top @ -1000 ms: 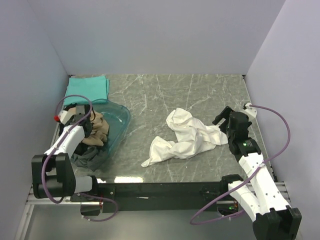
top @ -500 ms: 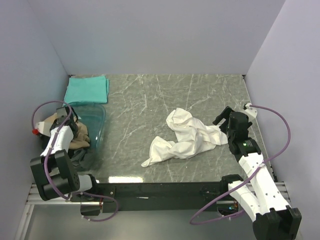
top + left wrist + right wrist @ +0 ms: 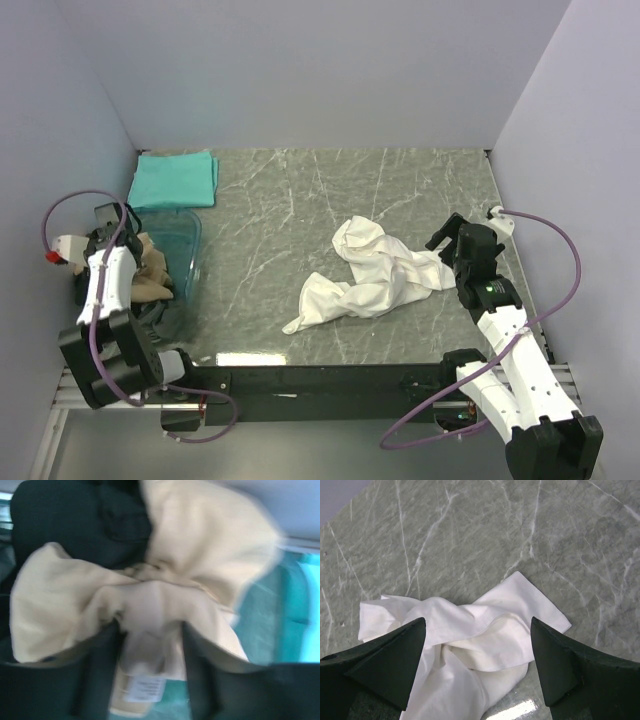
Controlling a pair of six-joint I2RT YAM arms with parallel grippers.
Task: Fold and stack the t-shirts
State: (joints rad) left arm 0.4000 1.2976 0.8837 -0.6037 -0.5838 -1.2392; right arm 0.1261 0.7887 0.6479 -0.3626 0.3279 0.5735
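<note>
A tan t-shirt [image 3: 150, 278] lies bunched in the clear blue-tinted bin [image 3: 186, 248] at the far left. My left gripper [image 3: 132, 258] is right at it. In the left wrist view its fingers stand apart, and the tan t-shirt [image 3: 165, 590] with its collar label lies loosely between them, so my left gripper [image 3: 150, 627] is open. A white t-shirt [image 3: 370, 272] lies crumpled at mid-table. My right gripper [image 3: 447, 232] hovers open over the right end of the white t-shirt [image 3: 470, 635], holding nothing. A teal t-shirt [image 3: 175, 178] lies folded at the back left.
The bin stands near the left wall and also holds a dark garment [image 3: 160, 312], seen as a dark garment [image 3: 75, 525] in the left wrist view. Purple-grey walls close in the table [image 3: 300, 190] on three sides.
My left arm swung left toward the wall, dragging the tan t-shirt and sliding the bin with it. Its jaws have parted. The right arm and the white t-shirt have not moved.
</note>
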